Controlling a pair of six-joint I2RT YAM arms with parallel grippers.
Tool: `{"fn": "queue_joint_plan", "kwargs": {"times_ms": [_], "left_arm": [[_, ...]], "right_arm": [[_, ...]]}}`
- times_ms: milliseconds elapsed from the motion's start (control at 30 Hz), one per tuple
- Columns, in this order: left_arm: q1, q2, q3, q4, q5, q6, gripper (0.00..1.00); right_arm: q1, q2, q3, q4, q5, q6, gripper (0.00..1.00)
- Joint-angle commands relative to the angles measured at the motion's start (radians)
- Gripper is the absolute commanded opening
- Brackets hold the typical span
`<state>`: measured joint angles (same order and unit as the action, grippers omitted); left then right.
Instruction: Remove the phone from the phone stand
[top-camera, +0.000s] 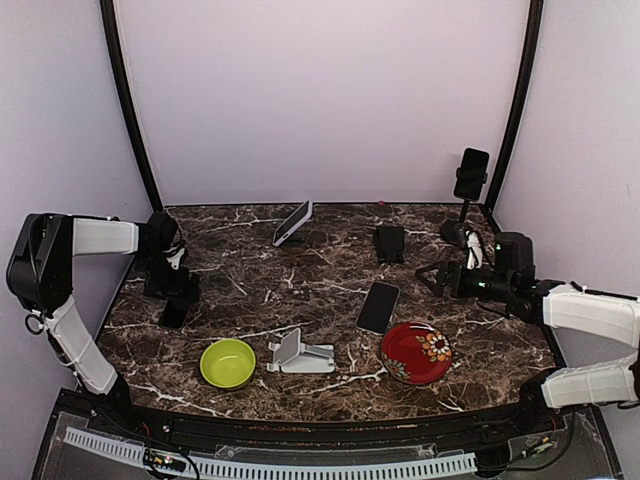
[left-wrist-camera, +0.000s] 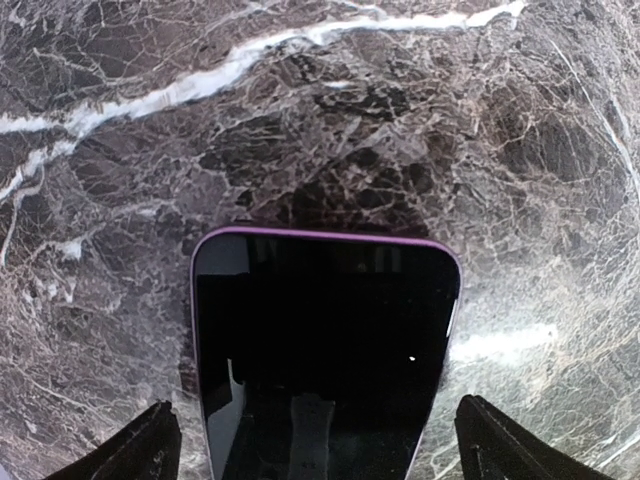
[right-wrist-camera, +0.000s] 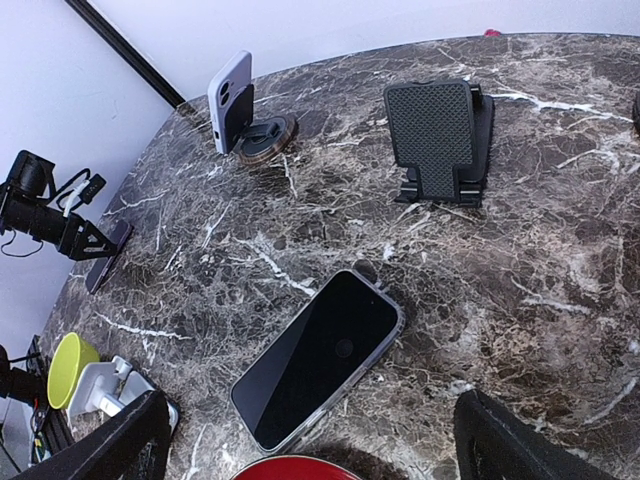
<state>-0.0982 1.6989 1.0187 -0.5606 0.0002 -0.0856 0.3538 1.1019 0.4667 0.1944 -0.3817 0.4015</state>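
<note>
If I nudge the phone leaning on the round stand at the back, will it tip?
The phone stands steeply tilted on a small round stand, so a high push would probably topple it. It looks rigid, so it should lift as one piece. Its smooth case may slip.

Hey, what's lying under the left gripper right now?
A purple-edged phone lies flat, screen up, on the marble table, between the open fingers of the left gripper. The phone covers the table beneath it.
</note>
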Motion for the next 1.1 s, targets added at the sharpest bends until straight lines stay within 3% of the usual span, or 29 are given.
{"fn": "queue_joint_plan", "kwargs": {"times_ms": [0, 233, 400, 800, 1067], "left_arm": [[0.005, -0.012, 0.014, 0.000, 0.018, 0.014, 0.99], [0.000, -0.147, 0.015, 0.031, 0.151, 0.047, 0.99], [-0.041, -0.314, -0.025, 0.139, 0.304, 0.088, 0.99], [-0.346, -0.597, -0.200, 0.382, 0.615, 0.328, 0.99], [-0.509, -0.562, -0.221, 0.330, 0.646, 0.433, 0.99]], "right_arm": [[0.004, -0.024, -0.011, 0.024, -0.004, 0.007, 0.99], [0.004, -0.054, -0.008, 0.001, 0.001, 0.006, 0.99], [0.005, -0.059, 0.000, 0.002, -0.010, 0.009, 0.99], [0.004, -0.073, 0.012, 0.011, -0.036, 0.026, 0.99], [0.004, -0.079, 0.008, 0.011, -0.036, 0.026, 0.99]]}}
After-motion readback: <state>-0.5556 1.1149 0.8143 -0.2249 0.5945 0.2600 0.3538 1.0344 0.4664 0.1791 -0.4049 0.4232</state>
